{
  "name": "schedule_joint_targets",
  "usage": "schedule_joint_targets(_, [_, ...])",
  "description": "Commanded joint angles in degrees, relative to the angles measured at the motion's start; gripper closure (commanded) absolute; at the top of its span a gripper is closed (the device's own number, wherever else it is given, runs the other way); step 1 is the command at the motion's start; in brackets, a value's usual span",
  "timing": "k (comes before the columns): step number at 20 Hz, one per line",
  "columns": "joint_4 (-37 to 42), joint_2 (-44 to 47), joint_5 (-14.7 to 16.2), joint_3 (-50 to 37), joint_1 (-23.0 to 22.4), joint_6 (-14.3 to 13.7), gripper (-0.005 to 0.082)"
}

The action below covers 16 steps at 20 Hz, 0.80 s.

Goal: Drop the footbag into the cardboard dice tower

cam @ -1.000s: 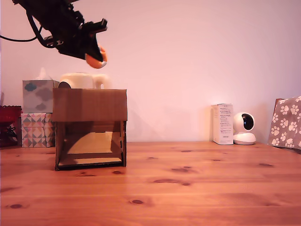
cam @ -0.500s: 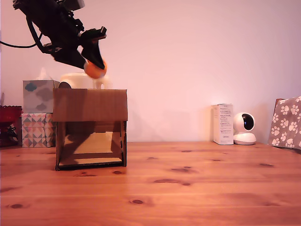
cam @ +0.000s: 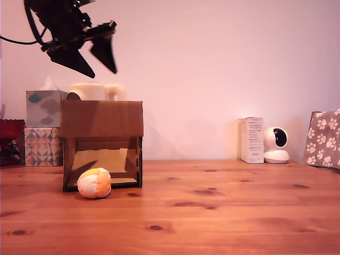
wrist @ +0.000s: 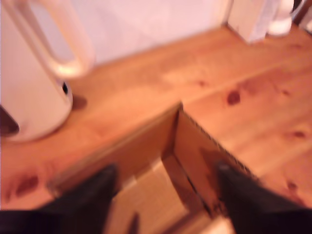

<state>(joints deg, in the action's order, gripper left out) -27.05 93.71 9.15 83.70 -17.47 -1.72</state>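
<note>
a: where's the footbag?

b: on the table, resting just in front of the tower's lower opening, at the mouth of the ramp. looks like it's touching the front edge or v close, can't say which.

a: gripper?

b: high above the tower, fingers spread wide, nothing btwn them. wrist view agrees: two dark fingers apart, open top of the tower straight below.

a: so the drop's done?

b: i'd judge yes, bag's out the bottom, which is what a dice tower does. what's left is to lift clear w/o clipping the cardboard rim. straight up, fingers closing, no sideways swing toward the cream jug behind.

a: anything you can't see?

b: plenty. wrist view's blurred, so inside of the tower is mush. arm's cut off at the exterior view's top left. jug is mostly hidden behind the tower; tissue boxes partly too. can't tell if the bag's settled.
</note>
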Motion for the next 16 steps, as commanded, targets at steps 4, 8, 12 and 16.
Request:
schedule_joint_targets(4, [-5.3, -4.5, 5.2, -0.1, -0.2, -1.0, 0.0793])
schedule_joint_targets(8, [-3.3, -7.8, 5.9, -4.7, -0.2, -1.4, 0.0793])
schedule_joint_targets(12, [2.6, -12.9, 7.3, -14.4, 0.4, -1.4, 0.0793])
schedule_joint_targets(16, [11.7, -20.6, 9.7, -27.1, 0.7, -1.2, 0.0793])
